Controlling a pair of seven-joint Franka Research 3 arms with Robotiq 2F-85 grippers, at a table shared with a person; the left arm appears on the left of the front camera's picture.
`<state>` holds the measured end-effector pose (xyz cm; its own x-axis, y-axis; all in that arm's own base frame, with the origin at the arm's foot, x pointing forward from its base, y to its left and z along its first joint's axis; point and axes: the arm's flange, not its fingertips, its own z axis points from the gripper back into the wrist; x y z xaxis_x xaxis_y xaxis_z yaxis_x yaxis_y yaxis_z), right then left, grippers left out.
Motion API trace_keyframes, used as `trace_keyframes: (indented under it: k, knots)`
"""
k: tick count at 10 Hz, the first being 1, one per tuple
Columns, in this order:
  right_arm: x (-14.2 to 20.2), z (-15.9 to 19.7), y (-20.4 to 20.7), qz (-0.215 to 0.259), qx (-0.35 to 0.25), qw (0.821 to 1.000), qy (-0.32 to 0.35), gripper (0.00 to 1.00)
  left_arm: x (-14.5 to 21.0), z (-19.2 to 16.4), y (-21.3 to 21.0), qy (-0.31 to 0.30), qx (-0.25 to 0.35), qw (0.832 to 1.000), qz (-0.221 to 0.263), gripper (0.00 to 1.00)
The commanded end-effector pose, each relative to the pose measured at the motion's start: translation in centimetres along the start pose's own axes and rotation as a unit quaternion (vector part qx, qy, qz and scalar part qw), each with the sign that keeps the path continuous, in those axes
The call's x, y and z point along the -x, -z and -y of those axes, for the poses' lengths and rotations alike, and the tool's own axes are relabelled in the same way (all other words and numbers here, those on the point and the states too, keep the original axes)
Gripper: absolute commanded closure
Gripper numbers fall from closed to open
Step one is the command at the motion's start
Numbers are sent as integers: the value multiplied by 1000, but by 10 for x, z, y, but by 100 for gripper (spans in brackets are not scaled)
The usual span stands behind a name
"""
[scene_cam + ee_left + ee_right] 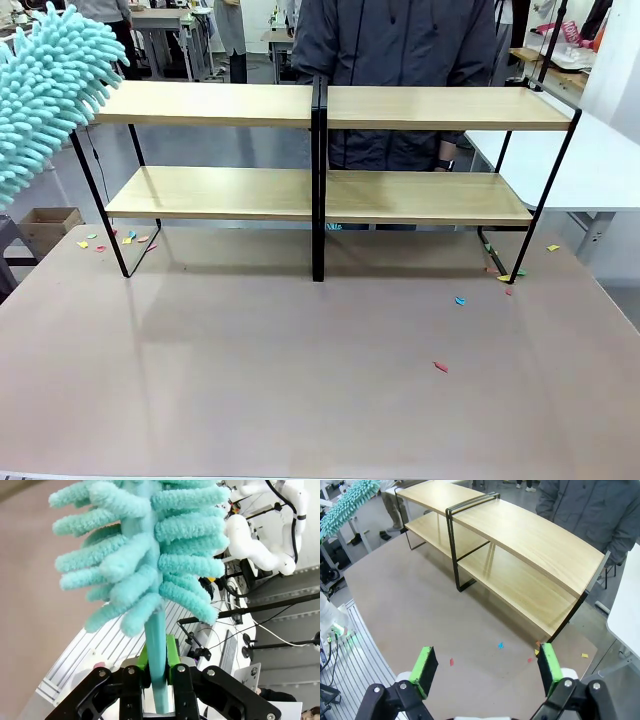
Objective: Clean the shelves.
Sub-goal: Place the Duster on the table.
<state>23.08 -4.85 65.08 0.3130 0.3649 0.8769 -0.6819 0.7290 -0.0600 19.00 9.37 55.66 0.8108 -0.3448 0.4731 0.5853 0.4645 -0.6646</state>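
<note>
Shelves: the shelves (330, 150) stood at the far side of the worktop (300, 380), boards bare, paper scraps (120, 240) lying by the feet.
Duster: a teal fluffy duster (45, 95) hung beside the top board's left end.
Left gripper (159, 672): fingers (172, 652) were clamped on the duster's handle.
Right gripper (487, 667): fingers stood wide apart, holding nothing.
Handling: the duster looked light and soft, best held by its stiff handle; the shelves looked rigid, probably light enough to shift if pushed hard.

A robotics lab is showing here: white robot arms (260, 545) and cabled stands (270, 607) are crowding worktables (165, 20) behind.
</note>
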Motion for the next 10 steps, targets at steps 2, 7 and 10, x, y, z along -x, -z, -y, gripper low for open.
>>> trace_keyframes:
  k: [2, 7, 10]
  knots:
    - [-1, 0, 0, 0, 0, 1000, 0, 0, -4, 2, -1, 14, 10, 1000, 3, 88]
    - [0, 0, 0, 0, 0, 1000, 0, 0, -2, -1, 2, 0, 0, 1000, -3, 88]
    - [19, -17, 48, -121, -162, 979, 25, 0, -60, -23, 41, 174, 12, 905, -388, 88]
